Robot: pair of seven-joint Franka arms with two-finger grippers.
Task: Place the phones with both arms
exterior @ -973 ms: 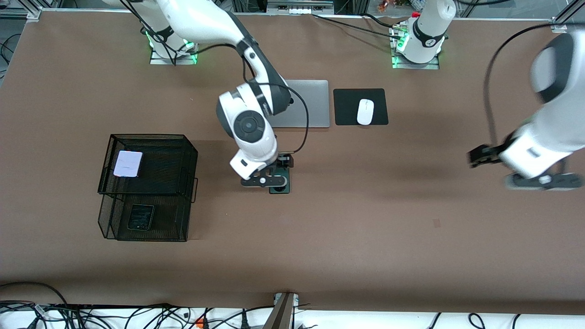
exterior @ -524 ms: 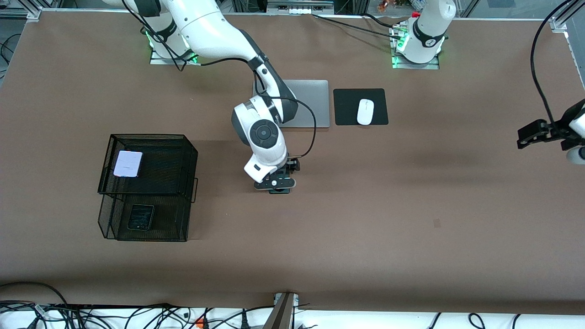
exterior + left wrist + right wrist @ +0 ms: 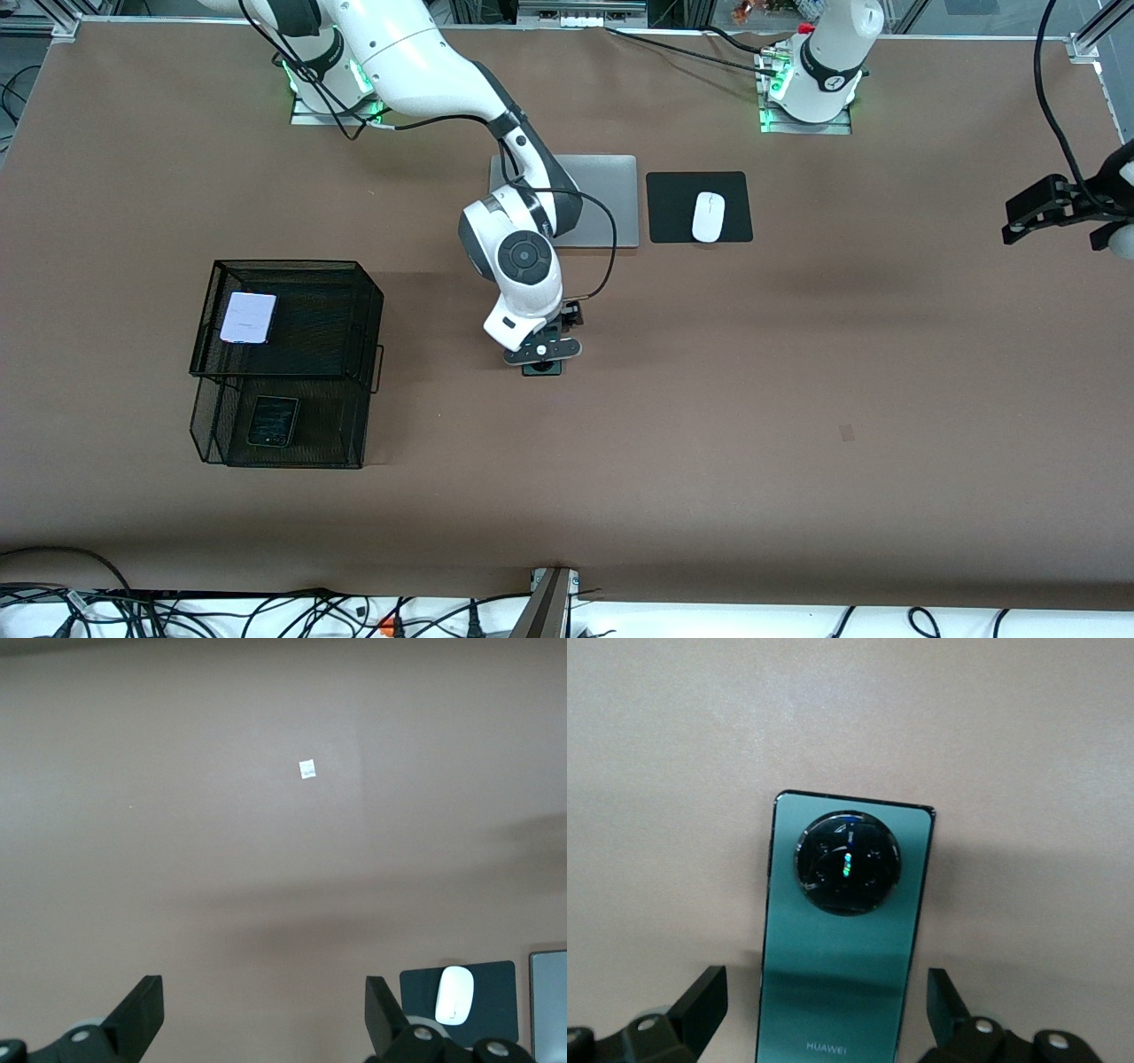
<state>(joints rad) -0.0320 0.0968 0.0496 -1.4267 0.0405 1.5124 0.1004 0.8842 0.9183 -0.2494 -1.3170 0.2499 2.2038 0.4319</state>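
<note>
Key relation: the green phone (image 3: 842, 939) lies flat on the brown surface (image 3: 709, 399), directly under the right hand (image 3: 542, 354). In the right wrist view the two fingers stand one on each long side of the phone, not touching it.
Long axis of the phone: it runs out from the hand, with the round camera ring at the end away from the wrist. I judge that a closing of the fingers would meet the two long edges, across the narrow width.
Right hand state: spread wide, holding nothing, low over the green phone.
Left hand state: the left hand (image 3: 264, 1020) is spread and empty, high over the left arm's end of the surface; this arm waits.
Nearer arm: the right one by far; the left hand is well apart from the phone.
Other phones: the lilac phone (image 3: 248, 317) lies on the upper tier of the black mesh rack (image 3: 354, 292), and the black phone (image 3: 273, 421) lies in the lower tier, nearer to the front camera. Both look already placed.
Task left: I judge the green phone to be the last one to go to the rack.
Open room: between the green phone and the rack, toward the right arm's end, the surface is bare. The silver laptop (image 3: 611, 190) and the white mouse (image 3: 708, 216) on its black pad (image 3: 673, 190) lie farther from the front camera, apart from the phone.
Edges to mind: the phone is thin and lies flat, so the fingers may need to come very low; the rack wires could catch a phone carried too low.
</note>
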